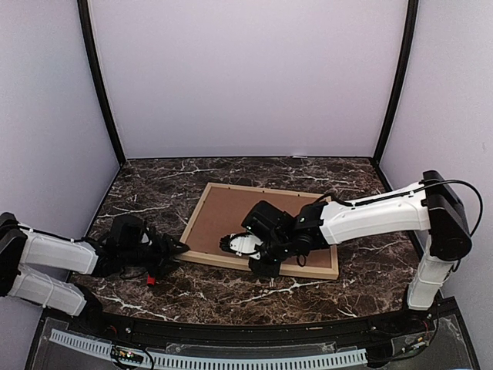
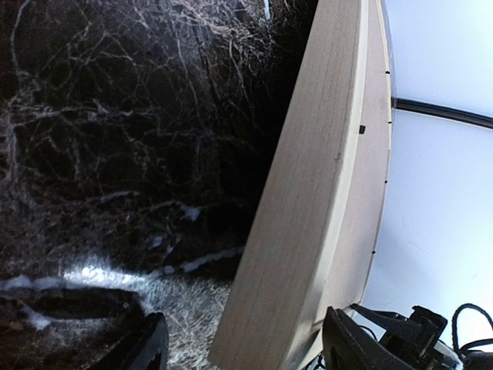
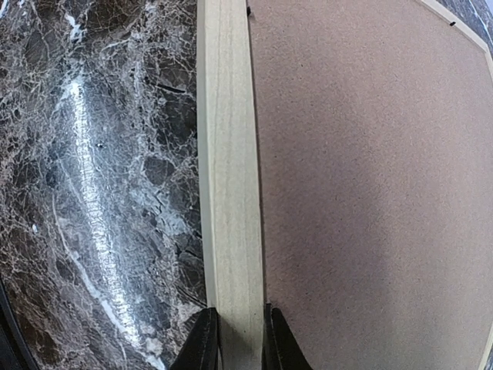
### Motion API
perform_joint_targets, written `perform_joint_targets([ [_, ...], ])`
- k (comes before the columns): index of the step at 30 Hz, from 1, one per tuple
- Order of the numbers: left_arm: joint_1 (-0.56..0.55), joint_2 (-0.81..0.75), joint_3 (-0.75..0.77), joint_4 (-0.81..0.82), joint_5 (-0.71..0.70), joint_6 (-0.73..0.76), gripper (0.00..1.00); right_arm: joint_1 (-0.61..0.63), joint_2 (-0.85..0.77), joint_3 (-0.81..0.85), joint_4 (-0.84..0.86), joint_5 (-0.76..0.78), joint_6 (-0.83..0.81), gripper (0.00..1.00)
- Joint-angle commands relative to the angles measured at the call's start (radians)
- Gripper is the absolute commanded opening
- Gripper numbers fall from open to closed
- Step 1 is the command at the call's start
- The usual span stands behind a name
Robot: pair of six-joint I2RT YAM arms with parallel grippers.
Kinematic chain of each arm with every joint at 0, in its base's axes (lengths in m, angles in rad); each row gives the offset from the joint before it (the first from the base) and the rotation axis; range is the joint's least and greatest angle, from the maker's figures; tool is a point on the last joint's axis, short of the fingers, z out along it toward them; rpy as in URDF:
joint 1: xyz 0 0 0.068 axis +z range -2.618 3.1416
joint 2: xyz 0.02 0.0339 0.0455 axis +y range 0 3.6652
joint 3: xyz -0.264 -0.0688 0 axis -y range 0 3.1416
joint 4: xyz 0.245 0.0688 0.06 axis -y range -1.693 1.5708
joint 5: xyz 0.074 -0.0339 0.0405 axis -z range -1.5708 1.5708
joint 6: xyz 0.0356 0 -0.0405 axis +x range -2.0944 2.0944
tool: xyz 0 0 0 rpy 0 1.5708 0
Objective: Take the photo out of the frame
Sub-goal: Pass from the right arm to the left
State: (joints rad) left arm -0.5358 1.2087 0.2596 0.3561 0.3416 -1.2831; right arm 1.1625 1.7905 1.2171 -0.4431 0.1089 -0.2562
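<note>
frame [image 1: 262,190] looks light, stiff; grip by rails | right end effector [image 3: 235,339] pinching near rail | left end effector [image 2: 243,347] wide at corner | photo hidden, likely flimsy

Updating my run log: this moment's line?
light wooden picture frame: face down, brown backing board in | right gripper: shut on its rail | left gripper: open astride its edge

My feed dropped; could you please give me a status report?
Left gripper open at frame left edge. Right gripper shut on frame near rail. Face down, backing board in, photo hidden.
</note>
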Motion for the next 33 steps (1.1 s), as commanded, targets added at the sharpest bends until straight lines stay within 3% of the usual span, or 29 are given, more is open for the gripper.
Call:
perform_joint_targets([
  [1, 0.005, 0.051, -0.036, 0.194, 0.004, -0.103, 0.70, -0.004, -0.033, 0.067, 0.080, 0.004, 0.004, 0.00],
  [8, 0.005, 0.145, -0.045, 0.348, -0.036, -0.201, 0.63, -0.003, -0.024, 0.087, 0.085, -0.012, 0.019, 0.00],
  [16, 0.002, 0.131, -0.023, 0.355, -0.084, -0.228, 0.27, -0.001, -0.047, 0.068, 0.108, -0.024, 0.044, 0.00],
  [21, -0.004, 0.048, -0.007, 0.257, -0.121, -0.206, 0.20, 0.003, -0.042, 0.085, 0.100, 0.030, 0.060, 0.00],
  [23, -0.009, 0.007, 0.000, 0.213, -0.140, -0.198, 0.18, 0.008, -0.029, 0.115, 0.070, 0.068, 0.061, 0.11],
  [25, -0.013, -0.035, 0.011, 0.161, -0.163, -0.188, 0.17, 0.020, -0.014, 0.158, 0.029, 0.117, 0.058, 0.32],
  [28, -0.022, -0.105, 0.032, 0.065, -0.196, -0.174, 0.16, 0.042, -0.001, 0.228, -0.020, 0.189, 0.040, 0.54],
  [29, -0.027, -0.119, 0.045, 0.049, -0.211, -0.169, 0.16, 0.051, 0.001, 0.253, -0.033, 0.206, 0.031, 0.66],
  [30, -0.029, -0.139, 0.051, 0.014, -0.218, -0.166, 0.16, 0.061, 0.003, 0.279, -0.045, 0.220, 0.023, 0.88],
  [31, -0.033, -0.149, 0.066, -0.003, -0.230, -0.161, 0.15, 0.072, 0.007, 0.307, -0.058, 0.237, 0.018, 0.98],
  [33, -0.040, -0.171, 0.084, -0.041, -0.245, -0.160, 0.15, 0.099, 0.017, 0.353, -0.072, 0.271, 0.003, 0.98],
])
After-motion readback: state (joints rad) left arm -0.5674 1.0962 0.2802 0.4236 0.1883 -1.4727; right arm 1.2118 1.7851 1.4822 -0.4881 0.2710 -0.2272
